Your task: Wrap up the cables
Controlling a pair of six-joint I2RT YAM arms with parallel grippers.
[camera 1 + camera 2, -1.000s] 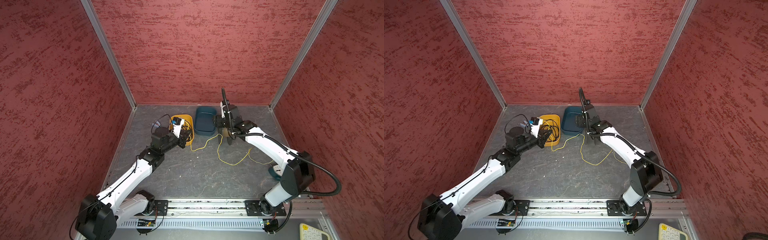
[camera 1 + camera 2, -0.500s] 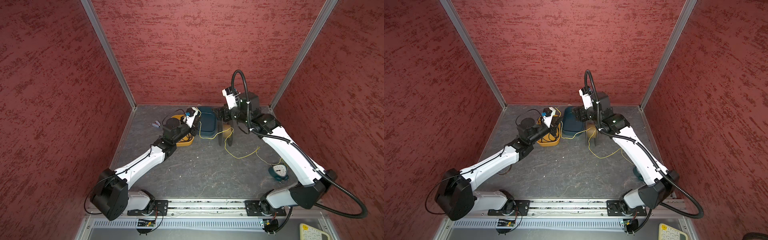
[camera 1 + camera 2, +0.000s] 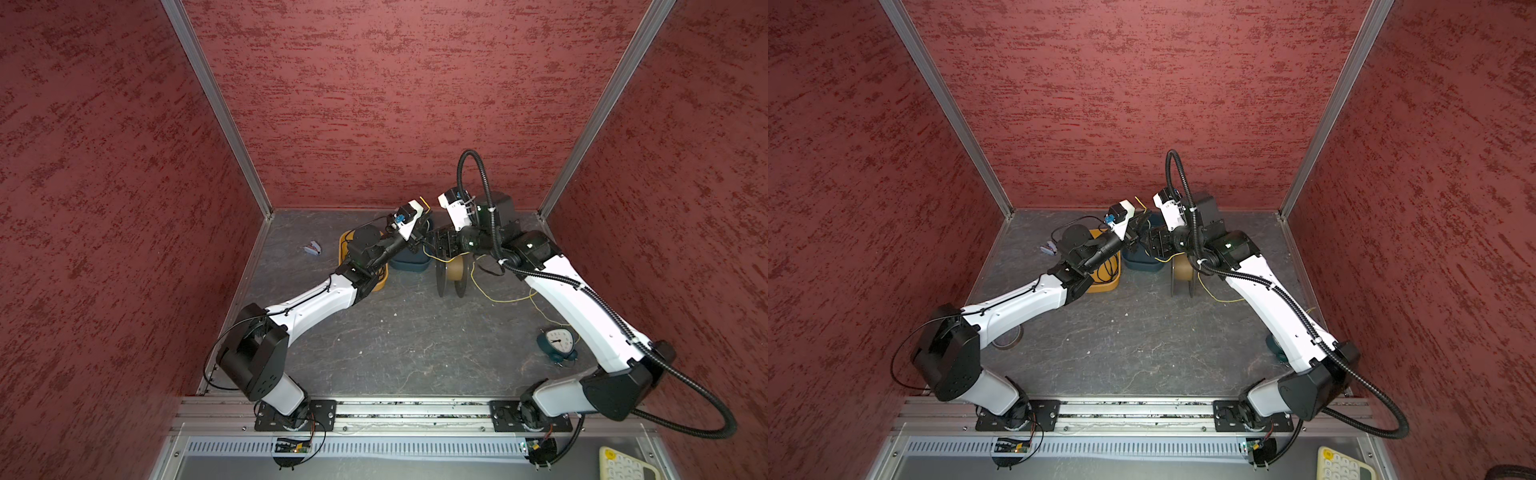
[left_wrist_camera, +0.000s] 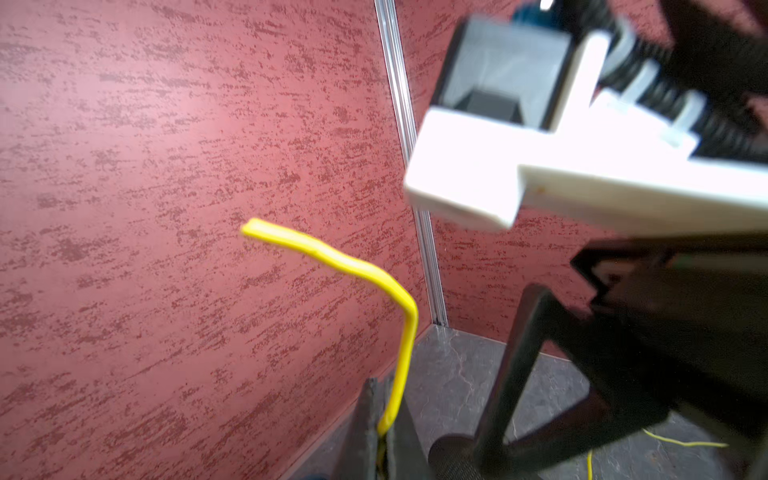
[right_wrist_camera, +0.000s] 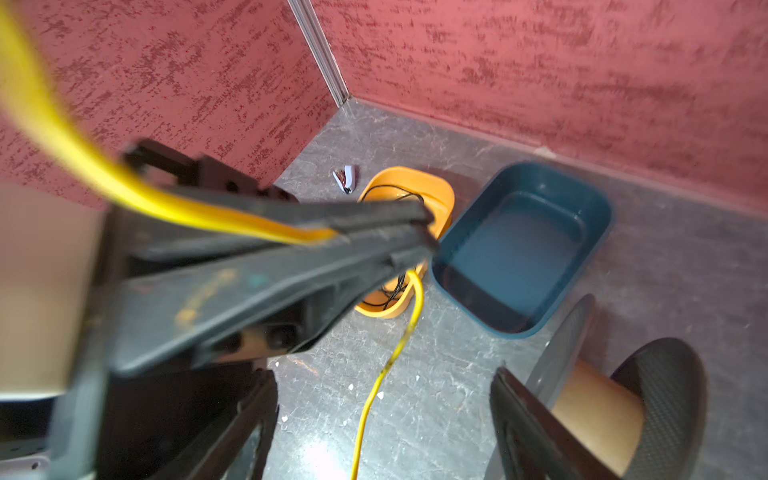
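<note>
Both top views are bright, evenly lit from overhead and sharp throughout. The grey marbled floor (image 3: 395,332) carries only soft, faint shadows beneath the arms. The wide lens makes the aluminium corner posts (image 3: 215,104) lean outwards. In the left wrist view a pale bright patch lies on the red textured walls (image 4: 187,124). There the thin yellow wire (image 4: 353,266) is fairly sharp, while the white plastic camera mount (image 4: 582,166) close to the lens is blurred and nearly washed out. In the right wrist view the wire smears into a yellow streak near the lens. The left gripper (image 5: 428,232) is soft, a white glare spot sits on the floor, and the dark blue plastic tub (image 5: 519,249) is slightly blurred.
</note>
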